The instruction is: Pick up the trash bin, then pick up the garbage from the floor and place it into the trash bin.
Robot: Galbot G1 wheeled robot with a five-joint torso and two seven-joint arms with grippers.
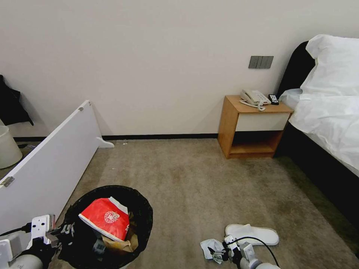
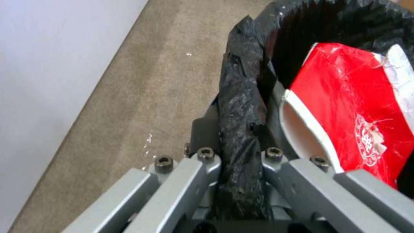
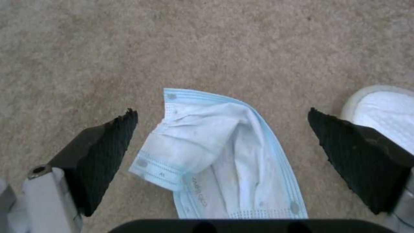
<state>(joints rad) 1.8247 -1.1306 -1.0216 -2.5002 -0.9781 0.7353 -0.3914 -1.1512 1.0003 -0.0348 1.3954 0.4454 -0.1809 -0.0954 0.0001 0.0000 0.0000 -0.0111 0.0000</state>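
Observation:
The trash bin (image 1: 146, 213), lined with a black bag, hangs at the lower left with my left gripper (image 1: 66, 231) shut on its rim. In the left wrist view the gripper (image 2: 238, 155) pinches the folded bag edge (image 2: 239, 106). Inside the bin lie a red-white packet (image 1: 106, 218) (image 2: 354, 123) and a crumpled brown paper bag (image 1: 123, 244). My right gripper (image 1: 220, 254) (image 3: 221, 111) is open just above the floor (image 1: 194, 179). Its black pads (image 3: 108, 152) straddle a crumpled white and pale-blue piece of garbage (image 3: 220, 155) (image 1: 208, 246). A white slipper (image 1: 254, 233) (image 3: 386, 113) lies beside it.
A white panel (image 1: 48, 164) leans along the left, close to the bin, with a pale bucket (image 1: 6, 146) behind it. A wooden nightstand (image 1: 254, 127) with a phone stands at the wall. The bed (image 1: 329, 112) fills the right side.

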